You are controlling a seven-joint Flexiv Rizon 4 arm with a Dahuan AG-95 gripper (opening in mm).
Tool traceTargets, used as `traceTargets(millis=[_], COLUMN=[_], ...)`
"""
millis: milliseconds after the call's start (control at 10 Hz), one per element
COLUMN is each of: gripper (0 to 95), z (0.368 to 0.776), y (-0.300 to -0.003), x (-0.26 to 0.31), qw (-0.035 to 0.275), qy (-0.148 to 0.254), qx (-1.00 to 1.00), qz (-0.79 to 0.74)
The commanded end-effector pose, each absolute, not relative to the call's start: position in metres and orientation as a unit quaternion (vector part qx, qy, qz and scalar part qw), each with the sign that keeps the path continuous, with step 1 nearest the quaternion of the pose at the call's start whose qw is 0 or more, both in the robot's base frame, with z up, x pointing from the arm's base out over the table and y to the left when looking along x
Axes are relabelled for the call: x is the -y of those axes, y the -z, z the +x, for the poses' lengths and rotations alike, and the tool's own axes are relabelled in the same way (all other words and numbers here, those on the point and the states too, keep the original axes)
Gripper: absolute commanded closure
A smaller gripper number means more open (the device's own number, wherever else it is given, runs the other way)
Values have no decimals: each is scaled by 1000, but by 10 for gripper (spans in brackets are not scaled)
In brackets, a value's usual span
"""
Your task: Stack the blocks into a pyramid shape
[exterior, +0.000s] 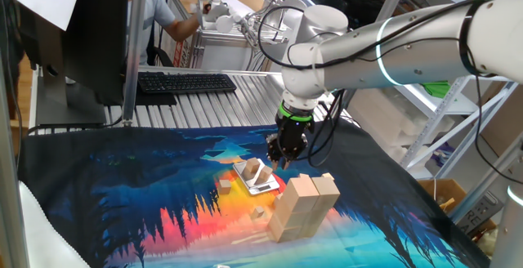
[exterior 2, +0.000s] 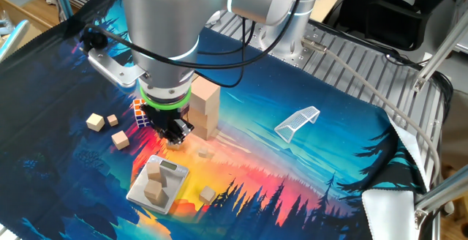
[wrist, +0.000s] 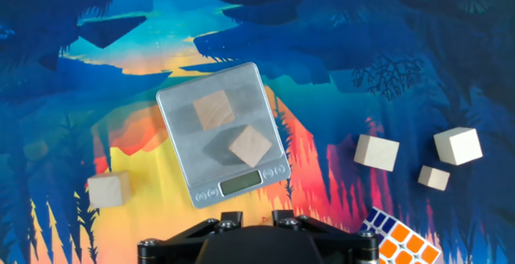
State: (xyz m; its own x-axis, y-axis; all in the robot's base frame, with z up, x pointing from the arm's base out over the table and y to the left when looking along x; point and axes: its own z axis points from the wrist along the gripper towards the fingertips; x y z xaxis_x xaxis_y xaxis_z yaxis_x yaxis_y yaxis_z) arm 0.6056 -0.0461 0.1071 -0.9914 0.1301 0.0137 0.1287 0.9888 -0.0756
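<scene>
A stack of larger pale wooden bricks (exterior: 302, 207) stands on the painted cloth; it also shows in the other fixed view (exterior 2: 205, 107). Two wooden cubes (wrist: 213, 109) (wrist: 249, 146) lie on the flat silver scale (wrist: 181, 107). Loose small cubes lie around: one left of the scale (wrist: 107, 190), three to its right (wrist: 376, 151) (wrist: 457, 145) (wrist: 434, 177). My gripper (wrist: 257, 216) hovers above the cloth just short of the scale's display edge, between scale and brick stack (exterior 2: 175, 132). Its jaws stand apart with nothing between them.
A Rubik's cube (wrist: 398, 244) lies at my right, near the three loose cubes. A white mesh piece (exterior 2: 297, 121) lies farther off on the cloth. A keyboard (exterior: 186, 82) and monitor stand behind the cloth on the metal table.
</scene>
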Motion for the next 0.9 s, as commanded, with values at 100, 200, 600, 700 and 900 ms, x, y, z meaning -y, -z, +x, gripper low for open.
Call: traceTargets(millis=[100,200,600,700,900], gripper=[760,760,760,570,570], z=[605,605,605,605,605], y=[-107,-107,-107,-107,-107], x=[46,46,46,46,46], qw=[8,12,30,30,27], qy=[-37,-37,-39,-39,-38], qx=[997,997,994,994,995], qz=[-70,-72,-94,-94,-89])
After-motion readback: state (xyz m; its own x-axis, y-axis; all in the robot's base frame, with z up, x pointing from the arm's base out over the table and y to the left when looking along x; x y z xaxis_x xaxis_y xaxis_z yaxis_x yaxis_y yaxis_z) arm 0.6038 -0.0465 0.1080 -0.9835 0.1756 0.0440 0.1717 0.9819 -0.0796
